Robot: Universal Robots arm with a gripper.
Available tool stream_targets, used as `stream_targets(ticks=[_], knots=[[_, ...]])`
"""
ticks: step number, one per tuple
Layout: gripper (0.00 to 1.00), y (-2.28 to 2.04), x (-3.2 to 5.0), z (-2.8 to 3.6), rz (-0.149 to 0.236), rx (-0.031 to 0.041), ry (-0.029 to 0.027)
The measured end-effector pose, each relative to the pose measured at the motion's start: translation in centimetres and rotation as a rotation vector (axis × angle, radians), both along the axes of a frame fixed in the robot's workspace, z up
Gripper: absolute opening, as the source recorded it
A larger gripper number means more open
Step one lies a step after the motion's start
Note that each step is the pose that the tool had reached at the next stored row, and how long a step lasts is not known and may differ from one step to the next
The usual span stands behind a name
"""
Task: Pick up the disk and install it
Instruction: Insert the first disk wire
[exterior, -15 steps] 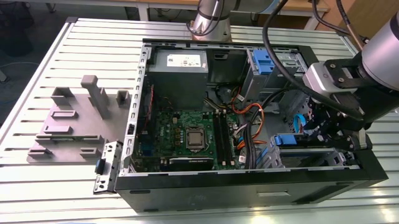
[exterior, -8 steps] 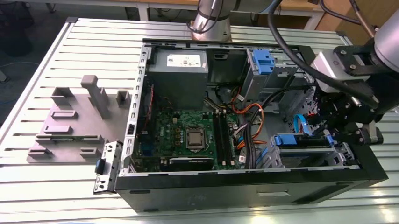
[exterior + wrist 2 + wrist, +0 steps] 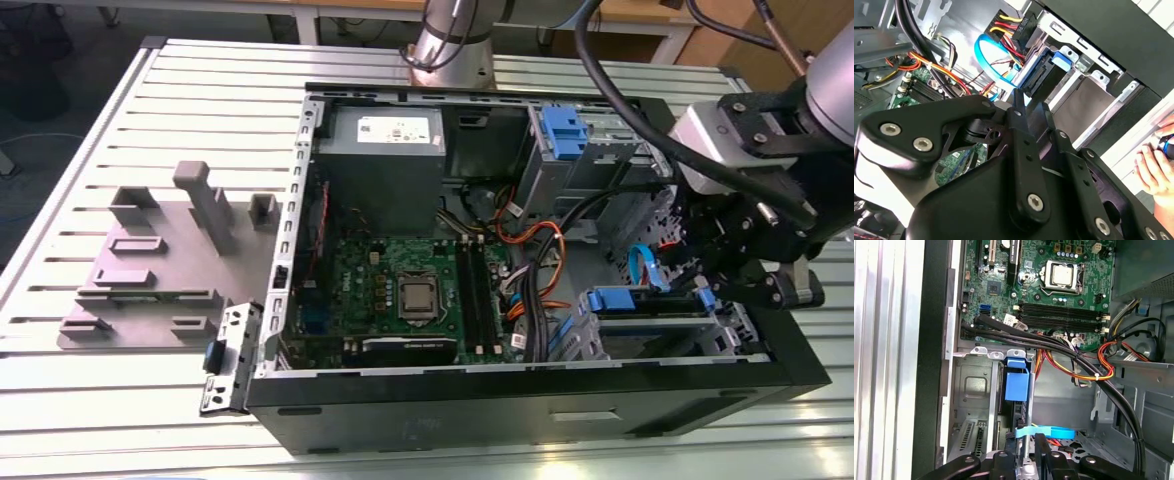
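Blue plastic carrier handles number two in the exterior view: one on the disk [image 3: 617,300] seated in the open black computer case's [image 3: 534,400] lower bay at 4 o'clock, one [image 3: 561,130] at 1 o'clock. The gripper [image 3: 707,265] hovers beside the disk; its fingers are partly open.

We are in a robotics lab: an opened black desktop computer case [image 3: 534,400] lies on a ribbed aluminium-profile workbench [image 3: 200,110] beside grey fixture blocks [image 3: 147,270].
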State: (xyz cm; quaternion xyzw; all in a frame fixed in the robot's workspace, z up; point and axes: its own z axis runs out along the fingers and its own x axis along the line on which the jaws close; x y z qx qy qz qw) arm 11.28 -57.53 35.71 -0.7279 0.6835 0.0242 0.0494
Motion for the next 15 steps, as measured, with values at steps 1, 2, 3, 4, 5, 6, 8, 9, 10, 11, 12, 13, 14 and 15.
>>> stream_targets(ticks=[1, 2, 3, 4, 5, 6, 8, 9, 10, 11, 12, 13, 14, 15], knots=[[0.30, 0.00, 0.00, 0.00, 0.000, 0.0000, 0.0054], [0.30, 0.00, 0.00, 0.00, 0.000, -0.0001, 0.0055], [0.30, 0.00, 0.00, 0.00, 0.000, -0.0001, 0.0056], [0.30, 0.00, 0.00, -0.01, 0.000, 0.0001, 0.0056], [0.30, 0.00, 0.00, -0.01, 0.000, 0.0001, 0.0056], [0.30, 0.00, 0.00, 0.00, 0.000, 0.0001, 0.0057], [0.30, -0.01, 0.00, 0.11, 0.000, 0.0002, 0.0056], [0.30, -0.01, 0.00, 0.11, 0.000, 0.0003, 0.0057], [0.30, 0.00, 0.00, 0.12, 0.000, 0.0003, 0.0056], [0.30, 0.00, 0.00, 0.22, 0.000, 0.0001, 0.0057], [0.30, 0.00, 0.00, 0.32, 0.000, 0.0001, 0.0056], [0.30, 0.00, 0.00, 0.32, 0.000, 0.0001, 0.0056], [0.30, 0.00, 0.00, 0.32, 0.000, 0.0001, 0.0057], [0.30, 0.00, 0.00, 0.32, 0.000, 0.0001, 0.0056]])
